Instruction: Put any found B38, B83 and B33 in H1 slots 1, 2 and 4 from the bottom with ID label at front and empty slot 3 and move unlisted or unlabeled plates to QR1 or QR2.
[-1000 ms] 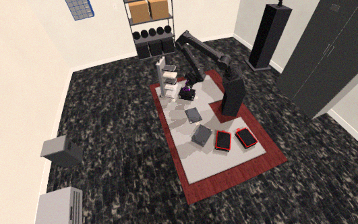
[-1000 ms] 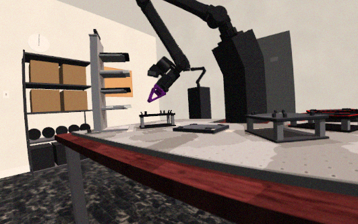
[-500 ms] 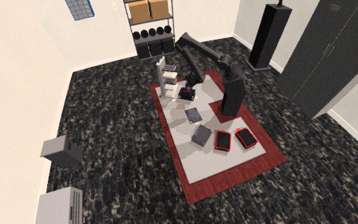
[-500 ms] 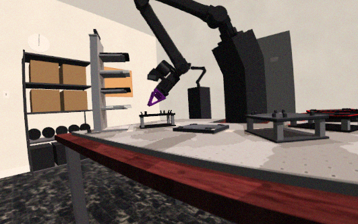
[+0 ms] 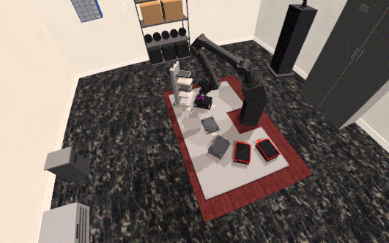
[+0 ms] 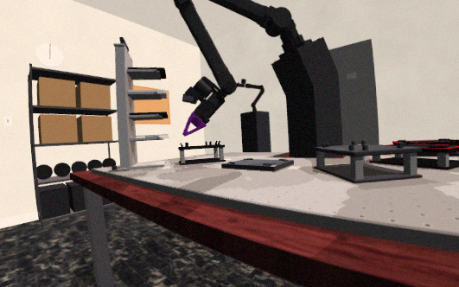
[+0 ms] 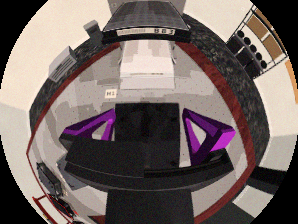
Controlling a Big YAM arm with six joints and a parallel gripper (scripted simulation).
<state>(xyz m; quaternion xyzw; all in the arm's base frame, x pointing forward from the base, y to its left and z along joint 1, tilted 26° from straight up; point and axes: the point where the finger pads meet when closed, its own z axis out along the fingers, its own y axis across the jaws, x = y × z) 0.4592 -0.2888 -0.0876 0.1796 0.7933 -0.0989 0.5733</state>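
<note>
The plate hotel H1 (image 6: 123, 104) stands at the table's far left end, with four shelves facing the arm. Its top slot (image 6: 147, 73) holds a dark plate, and the slots below (image 6: 147, 92) hold light and dark plates. The label H1 can be read in the wrist view. My gripper (image 6: 194, 125), with purple fingers, is open and empty. It hangs tilted above the landing nest (image 6: 200, 153), just in front of the hotel. In the wrist view a dark plate (image 7: 147, 129) lies below, between my fingers, and the hotel (image 7: 147, 26) is ahead.
A flat dark nest (image 5: 210, 125) and a raised grey nest (image 5: 219, 147) lie mid-table. Two red-rimmed quarantine nests (image 5: 242, 152) (image 5: 267, 148) sit at the near end. The arm's black base (image 5: 253, 104) stands at the right edge.
</note>
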